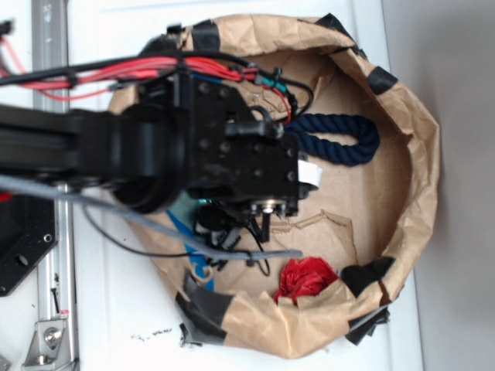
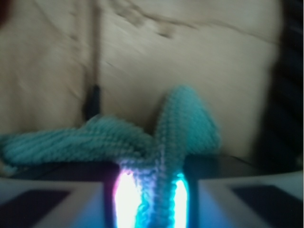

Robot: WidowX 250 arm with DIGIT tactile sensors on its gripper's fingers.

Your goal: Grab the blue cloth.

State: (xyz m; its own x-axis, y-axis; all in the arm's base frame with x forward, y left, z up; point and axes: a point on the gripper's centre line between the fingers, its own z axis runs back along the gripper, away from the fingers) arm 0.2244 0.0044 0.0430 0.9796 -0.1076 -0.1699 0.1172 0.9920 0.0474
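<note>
Pinched between the claw's (image 2: 156,199) 2 fingers in the wrist view is a fold of the blue cloth (image 2: 109,140), its terry weave lit bright cyan and white where it passes between the pads. From that fold the rag spreads toward the left edge of the picture as a low rumpled band, and one lobe stands up just right of the pinch. Brown paper lies behind it, creased, with a thin dark line running down to a small dark tab near the cloth's upper edge; the view is too blurred to say what that tab is.

In the exterior view the black arm (image 1: 116,147) reaches in from the left edge, carrying red and black cables (image 1: 155,69) along its top, and its bulk covers the claw, so only slivers of teal cloth (image 1: 182,212) show under the wrist housing at the left part of the paper basin (image 1: 418,154). That basin is a round nest of crumpled brown paper with black tape patches along its rim, sitting on a white tabletop (image 1: 456,309). A bright blue flat piece (image 1: 197,267) peeks out below the arm near the basin's lower left rim. Further right, a crumpled red object (image 1: 305,278) rests against the lower rim. A thick navy rope (image 1: 340,139), bent into a loop, lies in the upper right part of the basin, well apart from the red object.
</note>
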